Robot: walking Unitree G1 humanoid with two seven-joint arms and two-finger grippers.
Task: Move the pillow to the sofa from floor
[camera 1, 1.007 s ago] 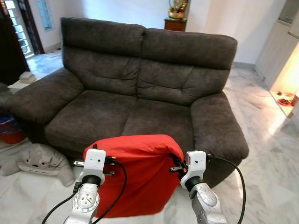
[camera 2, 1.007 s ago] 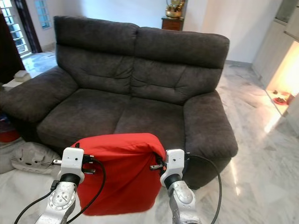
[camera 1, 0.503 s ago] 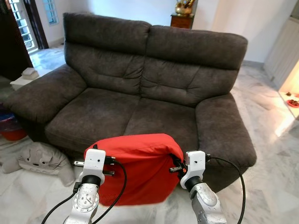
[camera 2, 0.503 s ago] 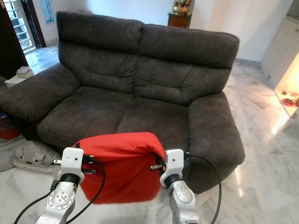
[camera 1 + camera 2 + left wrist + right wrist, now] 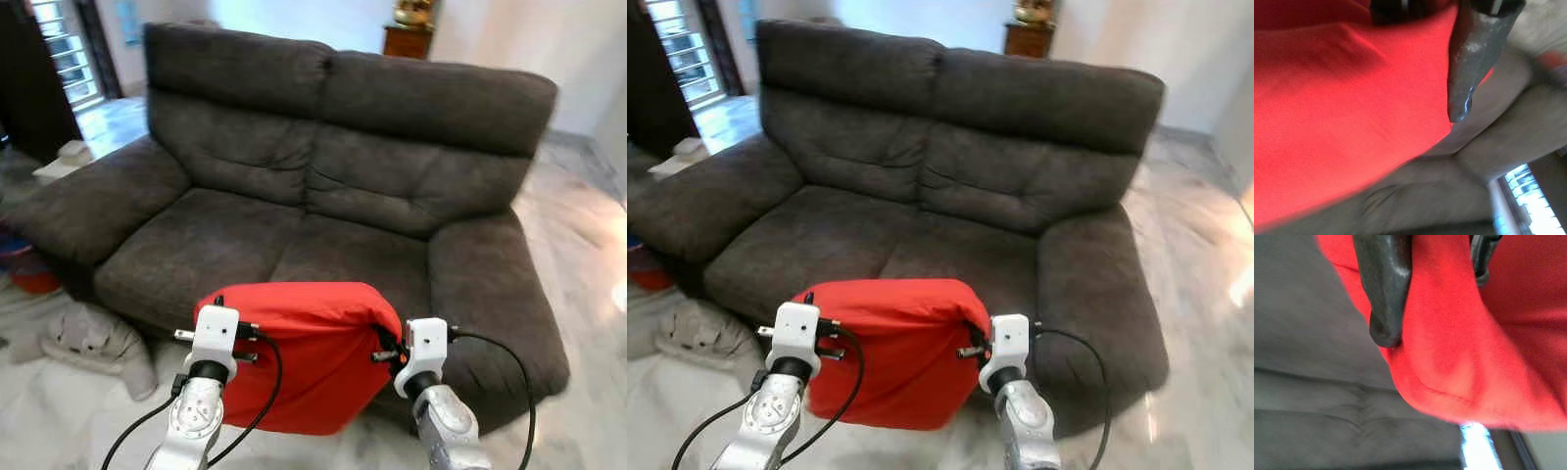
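Observation:
A red pillow hangs in the air in front of the dark grey two-seat sofa, just short of its seat edge. My left gripper is shut on the pillow's left top corner and my right gripper is shut on its right top corner. In the left wrist view one black finger presses on the red cloth. The right wrist view shows a black finger clamped over a fold of the pillow, with the sofa cushion behind.
A grey cat-shaped plush lies on the white marble floor at the sofa's left front corner. A red and blue tub sits by the left armrest. A wooden cabinet stands behind the sofa.
The view has moved closer to the sofa and shifted left. The pillow stays held between both grippers and now sits at about the same height against the seat front.

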